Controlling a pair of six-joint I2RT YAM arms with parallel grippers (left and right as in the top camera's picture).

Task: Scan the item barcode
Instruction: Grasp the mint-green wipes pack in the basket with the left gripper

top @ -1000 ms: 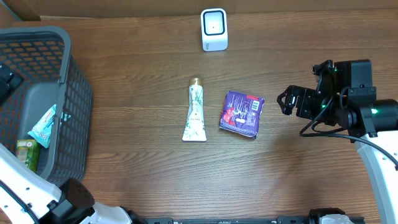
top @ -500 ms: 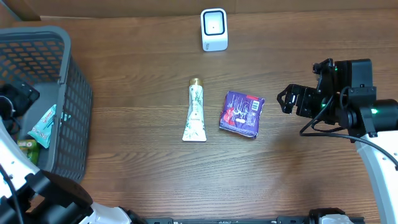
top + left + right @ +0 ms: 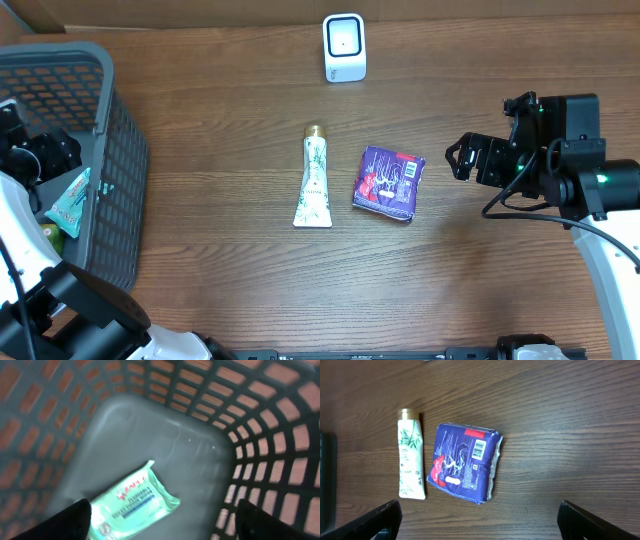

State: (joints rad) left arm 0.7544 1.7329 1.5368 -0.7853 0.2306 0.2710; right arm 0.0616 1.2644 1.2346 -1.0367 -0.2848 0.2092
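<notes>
the left gripper (image 3: 162, 517) hangs inside the grey basket (image 3: 118, 150), its two dark fingers (image 3: 75, 517) spread wide at the lower corners of the wrist view, with nothing between them and nothing in its grasp; below it, on the basket's grey floor, lies a pale green wipes pack (image 3: 135, 505), flat and set at a slant, printed face up, apart from both fingers; its lettering is too blurred to read, and no barcode shows on that face; from overhead the same pack sits by the basket's right wall, and a small green carton (image 3: 47, 234) lies just beside it, partly hidden by the left arm.

the right gripper (image 3: 480, 520) hovers over the wooden table (image 3: 250, 290) at the right side, jaws fully apart and holding nothing; only its fingertips (image 3: 382, 520) show at the bottom corners of its wrist view; ahead of it on the table lies a purple pack (image 3: 465, 462), flat, with a white barcode (image 3: 478, 450) label facing up near a red patch; just beside the pack, apart from it, lies a white and green tube (image 3: 410, 455) with a gold cap, the cap pointing toward the far edge of the table.

farther off, near the table's far edge, a white scanner (image 3: 344, 47) stands upright, well apart from the tube, the purple pack and the basket.
</notes>
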